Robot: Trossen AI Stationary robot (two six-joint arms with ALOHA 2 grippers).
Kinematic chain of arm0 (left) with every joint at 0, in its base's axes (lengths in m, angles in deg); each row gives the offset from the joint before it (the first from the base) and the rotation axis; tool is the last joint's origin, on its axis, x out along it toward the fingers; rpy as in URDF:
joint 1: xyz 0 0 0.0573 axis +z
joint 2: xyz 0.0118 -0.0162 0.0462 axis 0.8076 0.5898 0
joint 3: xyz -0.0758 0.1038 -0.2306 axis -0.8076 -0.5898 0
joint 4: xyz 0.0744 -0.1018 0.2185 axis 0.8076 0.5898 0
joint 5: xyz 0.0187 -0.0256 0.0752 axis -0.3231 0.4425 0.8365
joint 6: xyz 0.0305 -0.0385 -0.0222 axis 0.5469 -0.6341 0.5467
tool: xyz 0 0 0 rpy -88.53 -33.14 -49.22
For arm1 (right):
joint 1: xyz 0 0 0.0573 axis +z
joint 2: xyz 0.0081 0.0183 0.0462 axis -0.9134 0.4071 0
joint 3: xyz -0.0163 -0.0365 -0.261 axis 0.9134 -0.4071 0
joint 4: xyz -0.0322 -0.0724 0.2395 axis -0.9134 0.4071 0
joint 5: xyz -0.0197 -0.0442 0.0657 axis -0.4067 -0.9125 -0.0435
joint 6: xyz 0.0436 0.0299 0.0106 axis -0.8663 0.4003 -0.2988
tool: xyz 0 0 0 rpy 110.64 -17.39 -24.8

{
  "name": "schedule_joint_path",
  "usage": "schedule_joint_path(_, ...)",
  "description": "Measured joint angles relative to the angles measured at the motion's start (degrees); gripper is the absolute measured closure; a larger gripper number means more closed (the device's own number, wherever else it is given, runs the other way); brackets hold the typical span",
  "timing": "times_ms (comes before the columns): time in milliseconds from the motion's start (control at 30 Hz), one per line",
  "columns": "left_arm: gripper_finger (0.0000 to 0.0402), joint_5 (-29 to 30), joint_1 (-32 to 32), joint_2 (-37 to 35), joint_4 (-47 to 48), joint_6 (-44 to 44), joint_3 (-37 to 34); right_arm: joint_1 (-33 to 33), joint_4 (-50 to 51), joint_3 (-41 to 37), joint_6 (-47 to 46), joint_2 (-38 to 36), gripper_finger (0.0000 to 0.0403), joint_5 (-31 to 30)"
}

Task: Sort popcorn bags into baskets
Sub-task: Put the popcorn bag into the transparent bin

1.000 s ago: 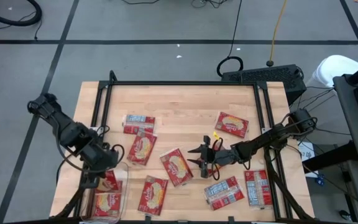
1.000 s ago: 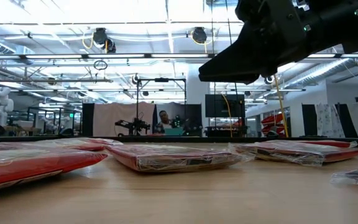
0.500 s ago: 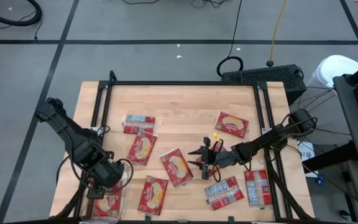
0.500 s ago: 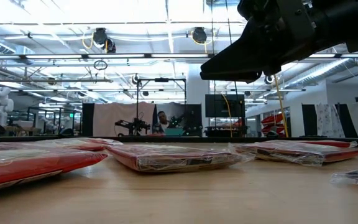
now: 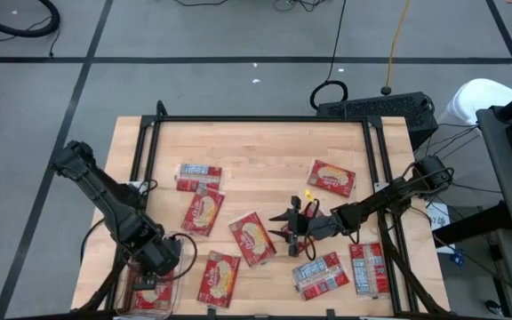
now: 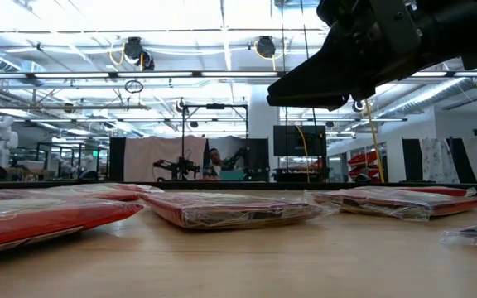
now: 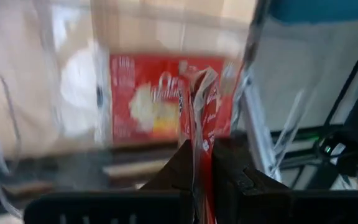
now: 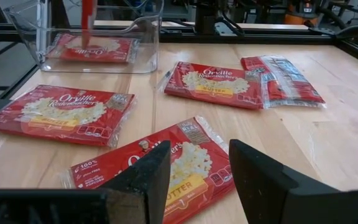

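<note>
Red popcorn bags lie flat on the wooden table: three left of centre [image 5: 204, 212], one at centre [image 5: 253, 238], one far right [image 5: 332, 178], two near right [image 5: 318, 274]. The clear plastic bin [image 5: 174, 267] stands at the near left corner with one bag [image 7: 154, 102] flat on its floor. My left gripper [image 5: 156, 265] is over the bin, shut on another bag. My right gripper [image 5: 287, 228] hovers open just right of the centre bag [image 8: 166, 163], touching nothing. My left gripper pinches a red popcorn bag by its upper edge [image 7: 199, 140] between the two fingers, coming from above. The bag hangs upright below the fingers inside the bin [image 8: 87, 18], edge-on to the wrist camera. Whether its lower end touches the bin floor, I cannot tell.
A black frame rail [image 5: 260, 119] runs around the table's far and side edges. Bare wood [image 5: 265, 160] lies along the far edge of the table. Cables and a keyboard [image 5: 376, 108] sit beyond the far right corner.
My left gripper has carried its bag toward the table's near edge, from beside the bin's far wall to above the bin, staying shut on the bag. The right arm has kept still and the bags on the table have not moved.
</note>
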Motion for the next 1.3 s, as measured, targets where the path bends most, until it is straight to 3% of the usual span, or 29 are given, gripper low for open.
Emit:
schedule_joint_path(133,0.0371,-3.55,-0.88,0.0,-4.63,-2.56,-3.73,0.0,0.02,0.0,0.02,0.0,0.0246,0.0)
schedule_joint_path(400,0.0358,-3.92,-1.38,-0.06,-7.6,-5.79,-5.61,0.0,0.0,0.01,0.15,0.0,0.0246,0.0)
schedule_joint_path(967,0.0221,-2.91,-2.19,-0.07,-5.48,-9.48,-6.86,0.0,0.0,0.02,0.07,0.0,0.0246,0.02)
schedule_joint_path(1133,0.0205,-4.86,-2.03,-0.07,2.69,-9.77,-6.86,0.0,-0.02,0.02,0.0,0.0,0.0246,0.02)
schedule_joint_path(1300,0.0226,-5.65,-2.02,-0.08,16.28,-7.58,-6.48,0.0,-0.2,0.02,-0.02,0.02,0.0246,-0.02)
